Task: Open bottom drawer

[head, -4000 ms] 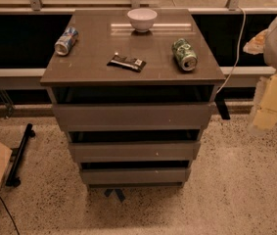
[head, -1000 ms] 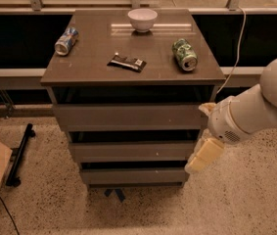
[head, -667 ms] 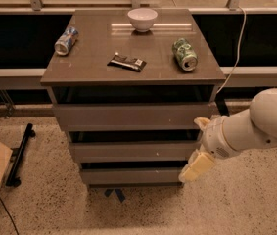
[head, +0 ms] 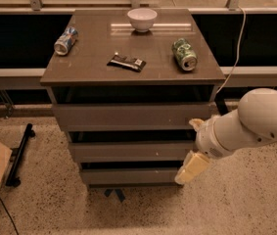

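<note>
– Bottom drawer [head: 128,176]: where does it sit, and is it out yet?

– It lies just left of your hand [head: 191,166], lowest of the three fronts, and it is shut, flush under the middle drawer [head: 128,151]. Your hand is at its right end, close against the front; I cannot tell whether they touch.

– What has changed?

– A few seconds ago your arm was far off to the right. A second ago the hand hung about level with the middle drawer; it has since edged slightly lower and leftward. The drawer has not moved. I judge you are still approaching and have yet to take hold.

– Is the hand wide or narrow?

– Wide.

– And the containers?

– All three drawers are closed, so their contents are hidden. Well above your hand, on the worktop [head: 94,45], the white bowl [head: 142,18] shows nothing inside. A green can [head: 184,54] and a blue can [head: 65,40] lie on their sides, a snack bar [head: 126,61] between them.
</note>
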Controlling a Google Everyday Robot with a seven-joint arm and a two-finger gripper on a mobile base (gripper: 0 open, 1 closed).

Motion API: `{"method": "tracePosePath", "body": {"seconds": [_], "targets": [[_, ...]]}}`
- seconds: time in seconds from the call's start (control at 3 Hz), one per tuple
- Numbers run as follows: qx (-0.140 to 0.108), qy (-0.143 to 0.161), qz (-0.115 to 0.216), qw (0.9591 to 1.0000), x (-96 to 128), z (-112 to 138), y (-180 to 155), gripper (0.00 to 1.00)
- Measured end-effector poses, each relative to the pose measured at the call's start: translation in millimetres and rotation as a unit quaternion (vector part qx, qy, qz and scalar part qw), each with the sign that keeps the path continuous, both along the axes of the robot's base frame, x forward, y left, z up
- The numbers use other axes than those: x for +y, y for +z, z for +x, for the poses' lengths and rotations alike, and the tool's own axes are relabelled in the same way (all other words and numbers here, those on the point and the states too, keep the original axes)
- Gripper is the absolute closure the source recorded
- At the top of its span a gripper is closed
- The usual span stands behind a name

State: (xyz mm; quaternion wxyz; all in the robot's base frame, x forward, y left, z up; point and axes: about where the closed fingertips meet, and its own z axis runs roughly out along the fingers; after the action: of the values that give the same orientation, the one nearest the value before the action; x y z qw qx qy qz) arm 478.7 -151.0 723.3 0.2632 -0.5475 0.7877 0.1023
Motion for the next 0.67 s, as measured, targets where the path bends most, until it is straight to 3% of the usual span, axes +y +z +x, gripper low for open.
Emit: {"method": "tracePosePath", "body": {"seconds": [0.33,0.67], "targets": [[0.009,0.014,-0.003,0.9999,10.7,-1.3,-18.4,0.00],[0.017,0.027,-0.012,0.9994,19.2,-5.0,-60.3,0.00]]}}
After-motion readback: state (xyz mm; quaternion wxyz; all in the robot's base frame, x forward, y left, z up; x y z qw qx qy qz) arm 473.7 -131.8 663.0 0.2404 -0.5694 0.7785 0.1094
